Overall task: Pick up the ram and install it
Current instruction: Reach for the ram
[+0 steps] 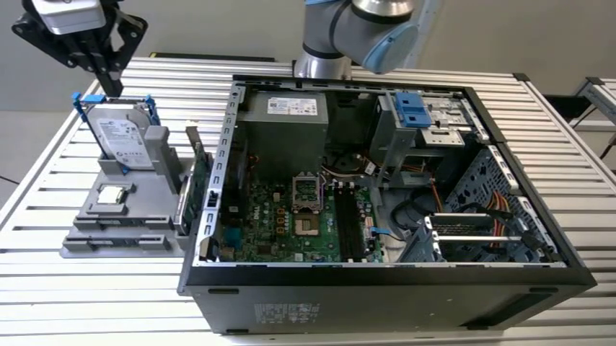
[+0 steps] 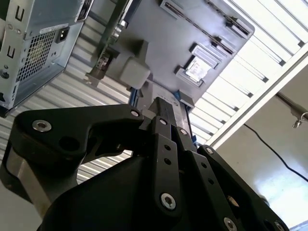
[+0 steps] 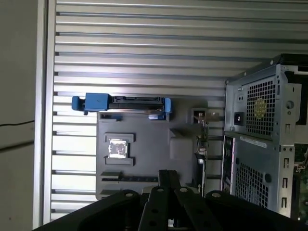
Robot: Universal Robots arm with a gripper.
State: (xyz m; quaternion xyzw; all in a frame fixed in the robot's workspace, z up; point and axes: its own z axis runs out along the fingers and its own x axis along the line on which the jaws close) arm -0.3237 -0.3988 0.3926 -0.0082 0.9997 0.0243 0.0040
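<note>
My gripper (image 1: 112, 88) hangs at the exterior view's upper left, above the grey parts holder (image 1: 97, 241) and just over the top of the upright hard drive. Its fingers are shut with nothing between them, seen closely in both wrist views (image 2: 160, 105) (image 3: 168, 177). On the holder, a narrow dark strip that I take for the ram (image 3: 129, 179) sits edge-on in a long slot, just ahead of my fingertips in the first wrist view. The open computer case (image 1: 207, 277) lies beside the holder, with the motherboard (image 1: 288, 223) exposed.
A silver hard drive (image 1: 125, 140) in a blue bracket stands upright at the holder's back. A green expansion card (image 1: 198, 184) stands on edge between the holder and the case wall. A small silver chip (image 1: 114, 193) rests on the holder. The slatted metal table (image 1: 86, 303) surrounds everything.
</note>
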